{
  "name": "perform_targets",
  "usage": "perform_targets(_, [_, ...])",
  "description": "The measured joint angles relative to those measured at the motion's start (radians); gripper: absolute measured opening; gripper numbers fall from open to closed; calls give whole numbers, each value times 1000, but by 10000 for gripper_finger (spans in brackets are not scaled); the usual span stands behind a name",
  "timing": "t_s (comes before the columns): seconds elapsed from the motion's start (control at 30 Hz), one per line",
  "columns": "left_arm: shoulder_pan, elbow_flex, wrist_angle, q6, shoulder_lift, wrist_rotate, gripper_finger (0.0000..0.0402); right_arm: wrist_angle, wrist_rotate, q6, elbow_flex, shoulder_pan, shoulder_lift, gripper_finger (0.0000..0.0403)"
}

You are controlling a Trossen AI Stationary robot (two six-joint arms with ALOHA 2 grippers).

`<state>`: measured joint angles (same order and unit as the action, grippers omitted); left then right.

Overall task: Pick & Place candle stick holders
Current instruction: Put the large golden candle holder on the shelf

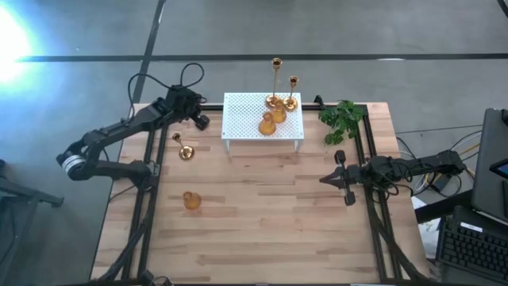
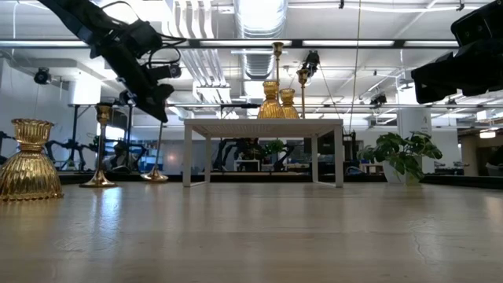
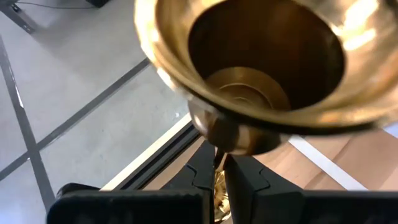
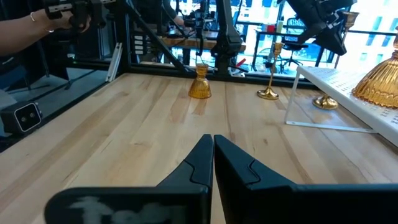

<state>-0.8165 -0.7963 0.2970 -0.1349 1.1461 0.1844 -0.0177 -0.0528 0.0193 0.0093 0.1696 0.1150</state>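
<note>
Nearest, toward the desk's [image 1: 262, 238] front left, one squat ribbed brass holder [image 1: 191, 200] stands alone, untouched. On the right side the right gripper [image 4: 213, 140] waits above the boards, fingers together and empty.

Farther back on the left, a slim-stemmed holder [image 1: 185, 151] stands free on its round base. Just beyond it the left gripper [image 3: 221, 163] is clamped on the thin stem of a tall candle stick holder [image 3: 261, 56], below its cup. In the low view its base appears at or barely off the desk surface, close to the white perforated stand [image 1: 238, 119].

On the stand are two squat holders [image 1: 267, 125] and two tall ones [image 1: 275, 79]. A plant sprig [image 1: 341, 119] lies to its right.

Assessment: the pick is in hand, with the grasp made and the lift not yet evident. The next move calls for a straight vertical lift that keeps the stem upright and clears the stand's edge. The set-down should then go on a bare patch, away from the crowded holders. The thin stem may pivot in the grip.
</note>
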Motion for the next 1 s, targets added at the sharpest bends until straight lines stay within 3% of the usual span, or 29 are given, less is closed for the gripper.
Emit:
perform_targets(0.5, [0, -23, 38, 23, -52, -12, 20, 0, 0, 0, 0, 0, 0, 8])
perform_targets(1.0, [0, -334, 280, -21, -74, -12, 20, 0, 0, 0, 0, 0, -1, 8])
